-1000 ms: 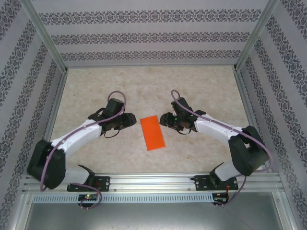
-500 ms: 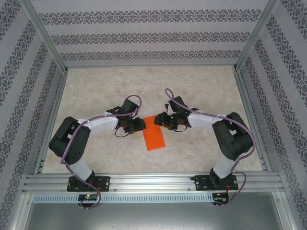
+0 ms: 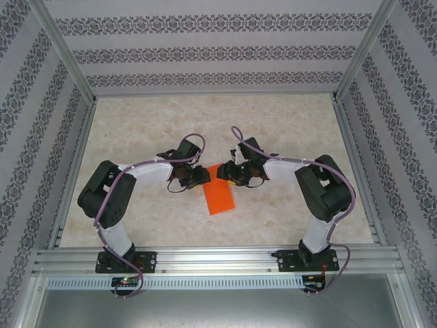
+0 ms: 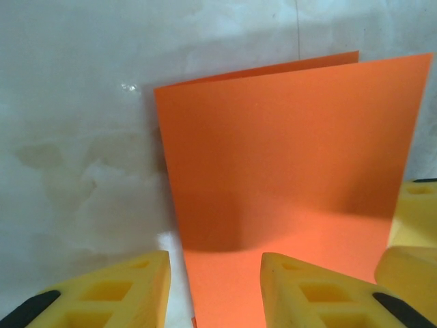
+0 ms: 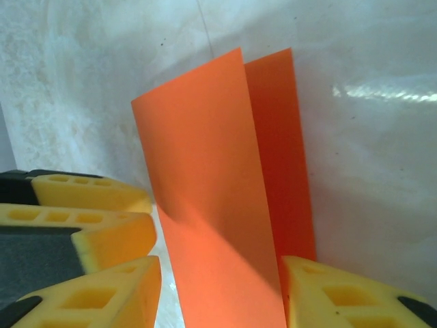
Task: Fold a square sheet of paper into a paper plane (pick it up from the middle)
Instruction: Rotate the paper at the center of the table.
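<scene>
Lead: While both hands hung low over the counter (image 3: 287, 123), where did the square sheet of paper (image 3: 218, 193) lie?

Obs: Flat at mid-counter, doubled into a long rectangle, 2 layers. Its far end sat between the left hand (image 3: 198, 176) and the right hand (image 3: 229, 172), which faced each other there, very close. The upper layer sprang up slightly, and the lower layer peeked past it in both wrist views.

Lead: Hand states?

Obs: Left hand (image 4: 213, 273): jaws partway open, 1 finger over bare counter, the other over paper, with the sheet's edge in the gap. Nothing gripped. Right hand (image 5: 220, 280): jaws likewise partway open, paper lying in the gap, nothing gripped.

Lead: Step in hand, by your reading?

Obs: Probably taking hold of that far end for the next fold. Only 1 fold looked done, so this was early in the task. I couldn't tell which long edge carried the crease.

Lead: How to do it well?

Obs: My judgement:
- Let 1 hand pin the sheet while the other works.
- Decide first whether the fold needs both layers or only the upper one, since loose thin layers would slide apart.
- Close softly on the edge and lift low, so the sheet doesn't drag across the counter.
- Keep the 2 sets of fingers from clashing, given how near they sat.
- Press any new crease along its whole length.
</scene>
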